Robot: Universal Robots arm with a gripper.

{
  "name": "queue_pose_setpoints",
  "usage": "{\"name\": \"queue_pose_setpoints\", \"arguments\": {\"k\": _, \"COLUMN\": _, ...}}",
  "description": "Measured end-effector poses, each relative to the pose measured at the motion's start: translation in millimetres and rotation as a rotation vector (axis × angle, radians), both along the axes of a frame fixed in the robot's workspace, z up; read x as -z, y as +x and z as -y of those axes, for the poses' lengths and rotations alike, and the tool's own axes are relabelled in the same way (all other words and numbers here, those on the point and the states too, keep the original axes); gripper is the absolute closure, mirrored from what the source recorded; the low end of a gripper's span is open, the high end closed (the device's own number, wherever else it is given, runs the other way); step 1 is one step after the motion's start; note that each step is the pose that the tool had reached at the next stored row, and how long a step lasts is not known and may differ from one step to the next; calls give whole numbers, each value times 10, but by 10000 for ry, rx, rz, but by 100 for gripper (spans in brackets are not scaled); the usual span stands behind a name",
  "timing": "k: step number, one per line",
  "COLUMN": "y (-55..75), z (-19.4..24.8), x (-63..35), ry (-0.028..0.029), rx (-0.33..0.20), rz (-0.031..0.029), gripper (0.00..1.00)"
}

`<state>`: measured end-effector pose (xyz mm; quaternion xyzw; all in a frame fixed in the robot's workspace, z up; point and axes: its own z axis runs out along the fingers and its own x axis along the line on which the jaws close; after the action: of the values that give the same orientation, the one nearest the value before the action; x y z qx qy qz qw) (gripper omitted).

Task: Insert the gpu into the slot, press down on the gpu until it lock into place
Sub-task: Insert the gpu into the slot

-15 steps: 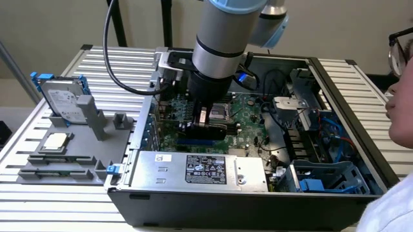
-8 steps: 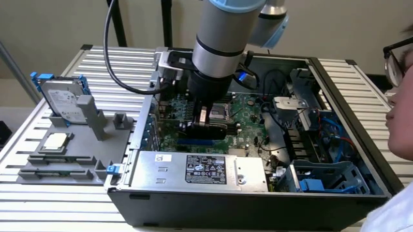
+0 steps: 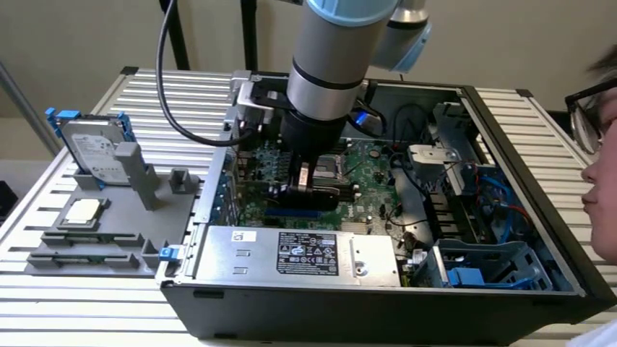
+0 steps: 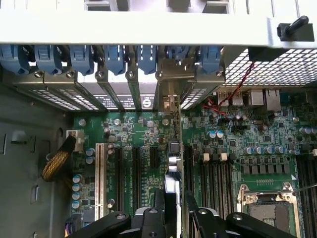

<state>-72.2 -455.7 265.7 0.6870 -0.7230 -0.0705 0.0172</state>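
The gpu (image 4: 174, 148) stands on edge over the green motherboard (image 4: 138, 129) as a thin dark card, its metal bracket (image 4: 172, 74) up against the case's rear panel. My gripper (image 4: 174, 214) straddles the card's upper edge, with a black finger (image 4: 157, 213) close against each face, shut on it. In the exterior view the gripper (image 3: 306, 194) reaches down into the open computer case (image 3: 540, 238) with the black gpu (image 3: 313, 199) between its fingers. Part of the blue slot (image 3: 287, 214) shows just under the card. Whether the card is seated in it I cannot tell.
A silver power-supply box (image 3: 299, 253) fills the case's near side. Blue bracket clips (image 4: 114, 57) line the rear panel, and black memory strips (image 4: 218, 181) and the processor socket (image 4: 270, 208) lie beside the card. At the exterior view's left stands a grey fixture (image 3: 135, 181) with a hard drive (image 3: 92, 148). A person's head (image 3: 600, 144) leans in at the exterior view's right.
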Motion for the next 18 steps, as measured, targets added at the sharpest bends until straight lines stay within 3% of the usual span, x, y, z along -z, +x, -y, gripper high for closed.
{"name": "queue_pose_setpoints", "arguments": {"k": 18, "y": -7, "z": -1, "x": 46, "ry": -14, "rx": -1, "rz": 17, "gripper": 74}}
